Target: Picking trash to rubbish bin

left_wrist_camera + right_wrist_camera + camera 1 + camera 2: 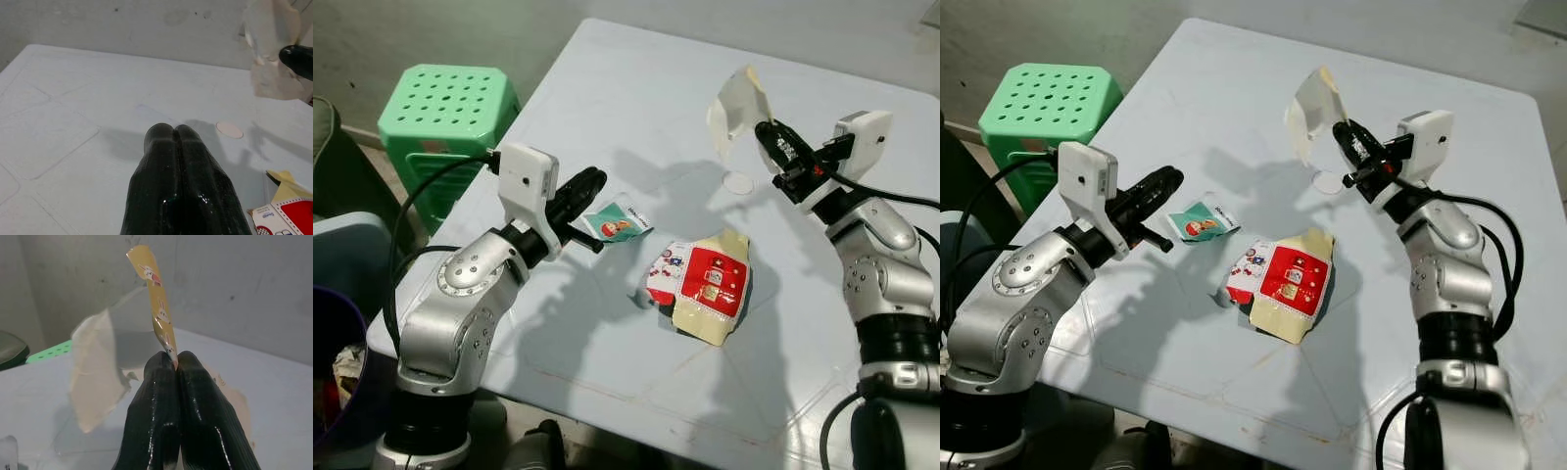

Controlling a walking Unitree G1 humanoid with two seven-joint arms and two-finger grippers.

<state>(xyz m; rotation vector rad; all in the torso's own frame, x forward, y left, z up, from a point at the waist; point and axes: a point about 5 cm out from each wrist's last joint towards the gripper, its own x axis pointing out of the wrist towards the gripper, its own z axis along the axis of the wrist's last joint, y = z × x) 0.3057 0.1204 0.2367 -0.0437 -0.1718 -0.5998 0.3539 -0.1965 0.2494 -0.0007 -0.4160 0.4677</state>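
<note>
Table (607, 88): three pieces of trash in play.

Red-and-cream snack pack (703, 284), mid-table: flat, light, probably crinkly and slippery; best pinched at a raised edge.

Clear wrapper (736, 110), yellow rabbit-print strip, held above the table: right gripper (770, 133) pinches its edge. Limp, featherweight.

Small green packet (617, 221) lies just beside left gripper (590, 180), fingers pressed together, empty.

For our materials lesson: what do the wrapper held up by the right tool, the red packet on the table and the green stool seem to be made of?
Wrapper: thin clear plastic film, probably; see-through, crinkled, yellow printed strip.
Red packet: glossy printed plastic or foil, unsure; creased.
Green stool: moulded matt plastic, with holes.
</note>
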